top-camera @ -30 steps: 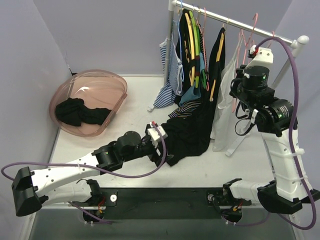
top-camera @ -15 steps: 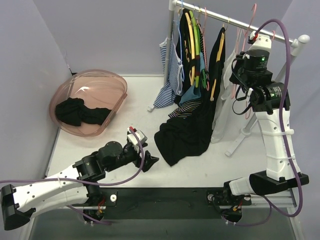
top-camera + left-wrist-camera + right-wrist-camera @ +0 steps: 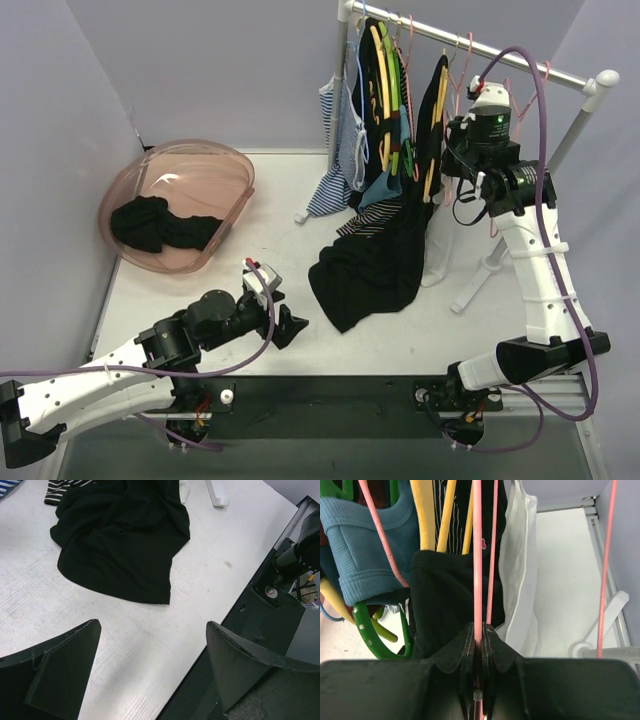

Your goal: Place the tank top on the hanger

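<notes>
My right gripper (image 3: 478, 630) is up at the clothes rail (image 3: 470, 45), shut on a thin rod of the pale-pink hanger (image 3: 477, 555). In the top view it (image 3: 457, 140) sits beside the hanging clothes. The white tank top (image 3: 520, 565) hangs just right of the held rod, and its lower part shows under the rail (image 3: 437, 255). My left gripper (image 3: 152, 650) is open and empty, low over the table near the front edge (image 3: 285, 325). It is apart from the black garment (image 3: 120, 540).
The black garment (image 3: 365, 270) trails from the rail onto the table. Yellow (image 3: 424, 515) and green (image 3: 400, 635) hangers, a blue top (image 3: 370, 555) and a striped top (image 3: 335, 170) hang on the rail. A pink basin (image 3: 205, 170) with dark cloth stands at the left. The rack foot (image 3: 478, 278) is on the right.
My left arm has drawn back from the black garment toward the near edge. My right gripper has moved left along the rail, in among the hangers.
</notes>
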You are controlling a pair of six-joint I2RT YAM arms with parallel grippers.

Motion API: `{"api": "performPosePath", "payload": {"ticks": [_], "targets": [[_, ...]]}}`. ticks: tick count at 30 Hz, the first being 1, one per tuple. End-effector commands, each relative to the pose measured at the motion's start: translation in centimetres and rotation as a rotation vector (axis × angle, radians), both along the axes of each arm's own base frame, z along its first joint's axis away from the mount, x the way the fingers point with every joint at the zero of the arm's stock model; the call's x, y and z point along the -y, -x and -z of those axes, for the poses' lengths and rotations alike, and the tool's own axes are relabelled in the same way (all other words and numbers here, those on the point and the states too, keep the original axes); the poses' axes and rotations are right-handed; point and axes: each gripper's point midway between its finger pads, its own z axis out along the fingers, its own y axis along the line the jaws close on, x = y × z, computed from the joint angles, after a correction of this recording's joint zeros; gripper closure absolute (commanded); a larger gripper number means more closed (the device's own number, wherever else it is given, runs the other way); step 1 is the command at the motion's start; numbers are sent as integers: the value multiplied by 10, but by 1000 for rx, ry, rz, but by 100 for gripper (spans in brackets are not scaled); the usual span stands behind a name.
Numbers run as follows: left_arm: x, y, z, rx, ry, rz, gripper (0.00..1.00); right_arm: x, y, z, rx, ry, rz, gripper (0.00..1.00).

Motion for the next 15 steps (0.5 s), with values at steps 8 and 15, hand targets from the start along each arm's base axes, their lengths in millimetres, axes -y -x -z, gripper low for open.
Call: {"api": "performPosePath", "payload": {"ticks": [8, 15], "targets": [[-11, -10, -26, 54, -21, -52, 3, -7, 31, -17, 51, -33, -86, 39], [-23, -28, -68, 84, -56, -116, 3, 11, 89, -39, 141, -40, -73, 5]]}}
